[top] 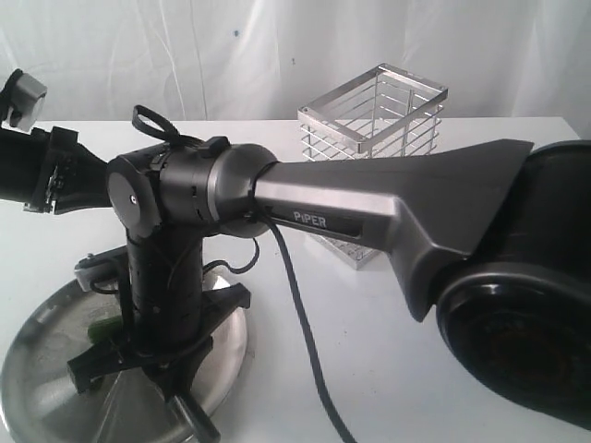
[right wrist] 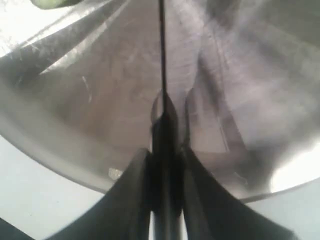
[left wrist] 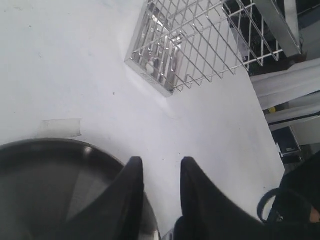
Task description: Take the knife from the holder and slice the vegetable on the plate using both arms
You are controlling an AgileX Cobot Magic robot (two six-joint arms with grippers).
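The steel plate [top: 46, 374] lies at the front left of the white table. My right arm's wrist [top: 162, 295] points down over it. The right gripper [right wrist: 167, 152] is shut on the black handle of the knife [right wrist: 162, 55], whose thin blade shows edge-on over the plate [right wrist: 100, 105]. A bit of the green vegetable [right wrist: 50, 3] shows beyond the blade tip, and it peeks out beside the wrist as a vegetable [top: 103, 325] on the plate. My left gripper [left wrist: 160, 167] is open and holds nothing, hovering over the plate's rim [left wrist: 60, 147]. The wire holder [top: 374, 138] stands behind.
The right arm's silver link lettered PiPER [top: 369, 208] crosses the middle of the scene in front of the holder [left wrist: 200, 45]. The left arm [top: 37, 171] comes in from the far left. A strip of tape [left wrist: 60, 127] sticks to the table by the plate.
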